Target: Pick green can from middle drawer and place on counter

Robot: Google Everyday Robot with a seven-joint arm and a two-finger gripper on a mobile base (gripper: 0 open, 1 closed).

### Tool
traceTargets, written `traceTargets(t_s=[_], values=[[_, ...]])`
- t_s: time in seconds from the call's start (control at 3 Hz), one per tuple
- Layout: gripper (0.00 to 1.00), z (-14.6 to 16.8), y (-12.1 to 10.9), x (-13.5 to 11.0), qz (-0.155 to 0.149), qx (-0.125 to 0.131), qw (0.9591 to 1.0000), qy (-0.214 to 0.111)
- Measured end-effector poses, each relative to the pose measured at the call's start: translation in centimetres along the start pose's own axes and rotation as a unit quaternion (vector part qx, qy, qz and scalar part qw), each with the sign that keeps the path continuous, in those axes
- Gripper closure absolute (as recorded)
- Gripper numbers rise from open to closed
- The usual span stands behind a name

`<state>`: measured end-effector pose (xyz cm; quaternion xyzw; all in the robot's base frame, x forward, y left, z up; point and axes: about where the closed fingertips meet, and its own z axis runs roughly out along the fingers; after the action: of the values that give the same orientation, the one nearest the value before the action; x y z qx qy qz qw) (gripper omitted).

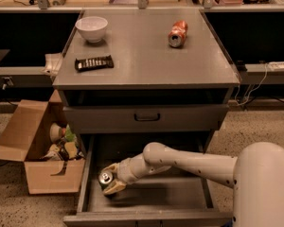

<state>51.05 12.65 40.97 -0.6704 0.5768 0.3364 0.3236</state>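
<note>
Gripper (107, 179) in middle drawer (173, 196), fingers (115, 188) spread, green can (104, 177) between them

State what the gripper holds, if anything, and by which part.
Cannot be told: the gripper reaches round the green can's side in the open drawer, but no grip shows.

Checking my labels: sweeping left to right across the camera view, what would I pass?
Cardboard box → green can → drawer-front handle → orange-red can → robot body. The gripper is at the green can in the middle drawer, overlapping it.
</note>
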Motion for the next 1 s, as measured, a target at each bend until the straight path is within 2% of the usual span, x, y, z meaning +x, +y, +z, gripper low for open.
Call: traceTargets(t_s=[0.33,0.67,1.0], values=[[0.65,0.0,-0.1,-0.3,-0.003,0.007,0.9999,-0.013],[0.88,-1.9,0.8,-2.7,-0.021,0.017,0.9982,-0.053],[1.00,-7.3,2.1,-6.7,-0.047,0.052,0.9925,-0.100]])
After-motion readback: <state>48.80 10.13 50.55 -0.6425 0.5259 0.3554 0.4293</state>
